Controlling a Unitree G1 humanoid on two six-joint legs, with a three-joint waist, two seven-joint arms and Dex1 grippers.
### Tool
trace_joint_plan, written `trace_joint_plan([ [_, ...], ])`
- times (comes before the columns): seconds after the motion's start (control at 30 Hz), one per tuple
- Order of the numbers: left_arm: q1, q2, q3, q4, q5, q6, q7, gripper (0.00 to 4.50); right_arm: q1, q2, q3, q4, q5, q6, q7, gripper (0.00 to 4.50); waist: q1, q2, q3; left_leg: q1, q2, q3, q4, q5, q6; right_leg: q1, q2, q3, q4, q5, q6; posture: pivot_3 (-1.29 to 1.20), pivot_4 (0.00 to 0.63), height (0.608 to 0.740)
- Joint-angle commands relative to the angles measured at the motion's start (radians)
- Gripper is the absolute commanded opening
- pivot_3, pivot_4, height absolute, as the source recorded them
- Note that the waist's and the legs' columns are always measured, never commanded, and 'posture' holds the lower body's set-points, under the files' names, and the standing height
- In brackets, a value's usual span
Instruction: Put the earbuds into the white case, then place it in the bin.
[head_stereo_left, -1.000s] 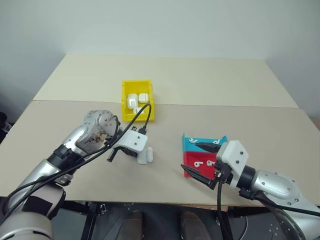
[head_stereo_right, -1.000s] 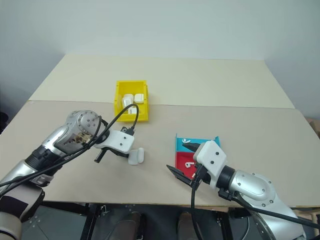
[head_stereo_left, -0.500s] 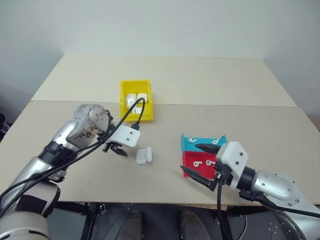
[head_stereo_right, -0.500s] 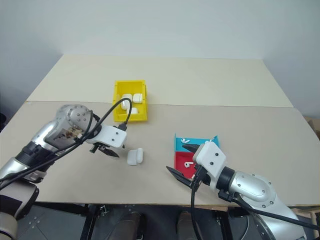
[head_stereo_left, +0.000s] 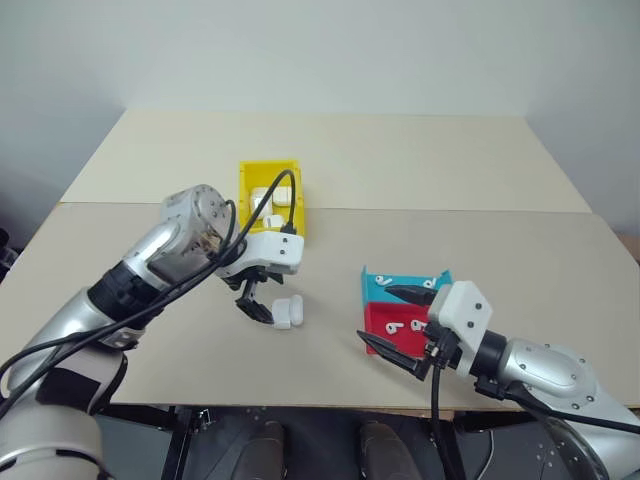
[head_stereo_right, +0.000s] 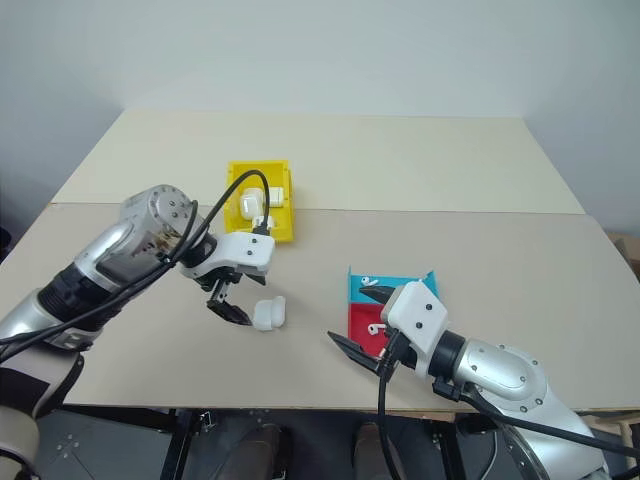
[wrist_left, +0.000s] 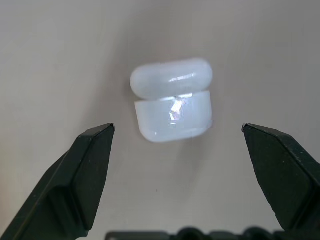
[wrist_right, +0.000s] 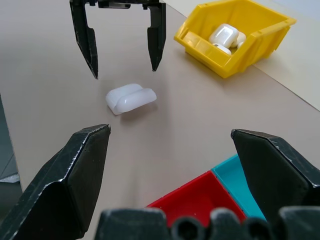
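Note:
The white case (head_stereo_left: 287, 312) lies on its side on the table, lid open. My left gripper (head_stereo_left: 255, 302) hangs open just above and left of it, fingers pointing down, nothing between them. In the left wrist view the case (wrist_left: 172, 106) sits between and beyond the two spread fingertips. Earbuds (head_stereo_left: 397, 327) lie in the red tray (head_stereo_left: 385, 315), and more rest in the blue tray (head_stereo_left: 376, 290). My right gripper (head_stereo_left: 375, 315) is open over these trays, holding nothing. The yellow bin (head_stereo_left: 246, 200) stands behind the case.
The bin holds a few white cases (wrist_right: 224, 36). In the right wrist view the left gripper (wrist_right: 124, 71) hangs over the lying case (wrist_right: 131, 98). A seam between two tabletops runs under the bin. Bare table lies between the case and the trays.
My left gripper has opened, lifted and rolled at the wrist. The case still lies free on the table. The right arm has not moved.

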Motion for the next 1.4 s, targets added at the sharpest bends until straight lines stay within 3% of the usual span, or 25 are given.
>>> trace_joint_plan([
  [0.03,-0.025,0.005,-0.032,-0.053,0.026,0.073,-0.006,4.44,-0.008,0.002,-0.009,-0.014,0.011,-0.026,0.007,4.5,0.0,0.0,0.0,0.0,0.0,0.0,0.0,0.0,0.0,0.0,0.0,0.0,0.0,0.0,0.0,0.0,0.15,0.74],
  [0.97,-0.019,-0.1,-0.157,0.017,0.133,0.137,0.12,4.44,0.01,-0.01,-0.021,-0.026,0.015,-0.027,0.008,4.5,0.005,0.0,0.0,0.0,-0.001,0.0,0.0,0.0,0.0,0.0,-0.001,0.0,0.0,0.0,0.0,0.0,0.15,0.74],
  [1.4,0.004,-0.097,-0.179,-0.008,0.146,0.15,0.132,4.44,0.044,-0.025,-0.036,-0.007,0.004,-0.056,0.033,4.5,0.005,0.0,0.0,0.0,-0.001,0.0,0.0,0.0,0.0,0.001,-0.001,0.0,0.0,0.0,0.0,0.0,0.15,0.74],
])
